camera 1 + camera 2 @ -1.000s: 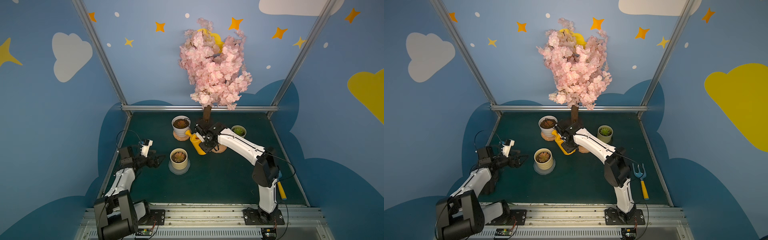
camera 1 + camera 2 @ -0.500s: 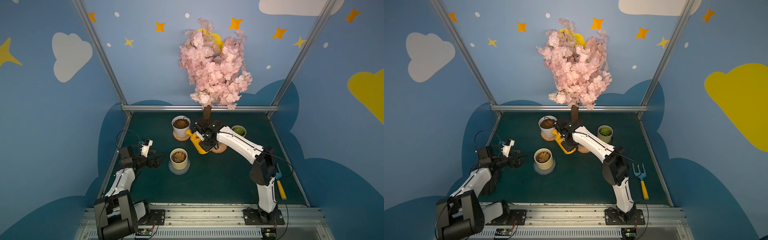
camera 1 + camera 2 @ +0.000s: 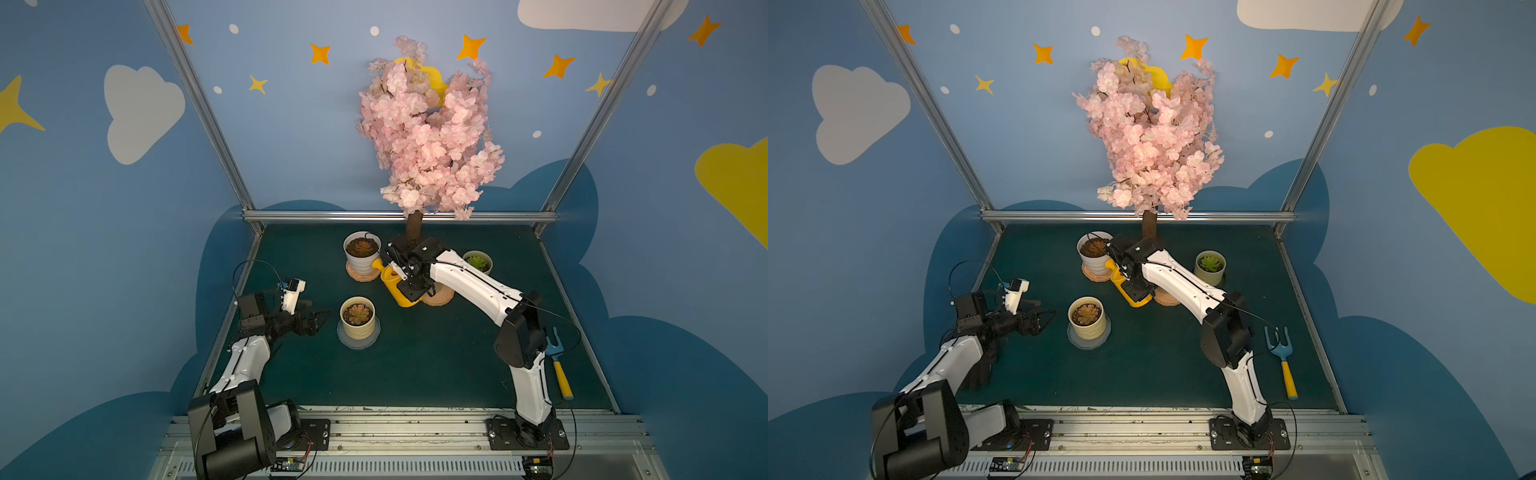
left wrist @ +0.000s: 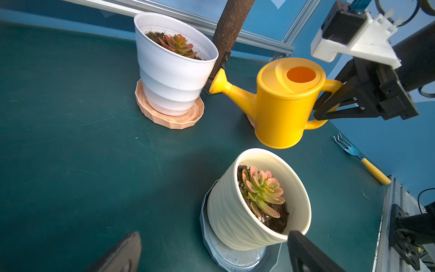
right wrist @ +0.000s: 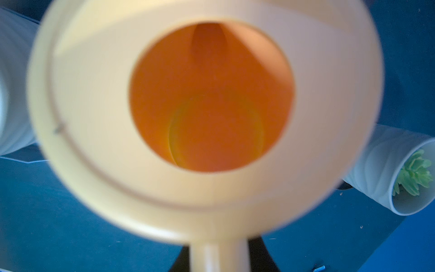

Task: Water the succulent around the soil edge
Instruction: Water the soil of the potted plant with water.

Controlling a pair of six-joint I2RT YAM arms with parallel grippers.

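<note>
Jaws wide and empty on left gripper [image 3: 321,319]; cream pot [image 4: 230,216] just ahead of it. White pot [image 4: 169,77], succulent [image 4: 179,44] inside, lies ahead of right gripper [image 4: 315,110], which clamps the watering can [image 4: 280,106] handle; can's long axis points there, spout just under the rim. Right arm nearer; lift likely needed.

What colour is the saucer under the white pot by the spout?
Peach-pink, with a faceted rim. The saucer shows best in the left wrist view.
</note>
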